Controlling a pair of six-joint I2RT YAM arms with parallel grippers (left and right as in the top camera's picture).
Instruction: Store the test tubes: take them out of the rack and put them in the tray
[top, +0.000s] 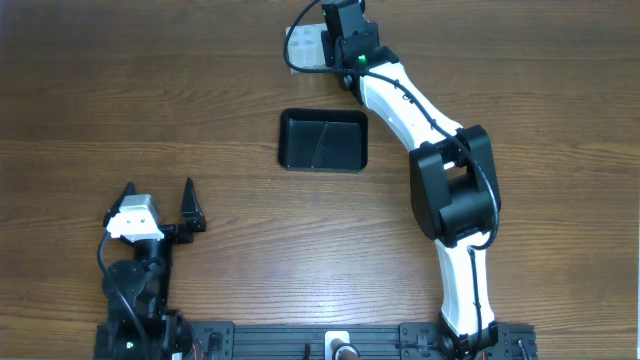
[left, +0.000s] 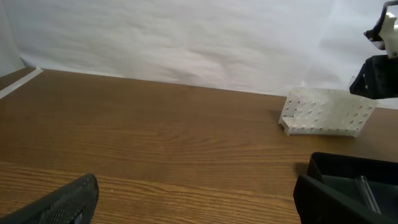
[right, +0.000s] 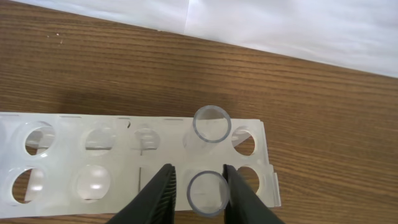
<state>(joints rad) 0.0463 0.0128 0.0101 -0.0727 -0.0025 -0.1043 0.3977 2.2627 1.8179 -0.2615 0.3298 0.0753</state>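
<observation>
The white test tube rack (top: 303, 45) stands at the far edge of the table, and the left wrist view shows the rack (left: 326, 112) from the side. In the right wrist view two clear test tubes stand in the rack (right: 81, 186) at one end. My right gripper (right: 202, 190) is above the rack, its fingers (right: 163, 186) part open on either side of the nearer test tube (right: 206, 191). The second test tube (right: 211, 123) stands just behind it. The black tray (top: 323, 140) lies nearer the middle, with what looks like a clear tube inside. My left gripper (top: 160, 205) rests open near its base.
The right arm (top: 420, 110) stretches diagonally past the tray's right side. Several rack holes (right: 93, 183) stand empty. A white backdrop (left: 186, 37) rises behind the table's far edge. Bare wood lies left of the tray.
</observation>
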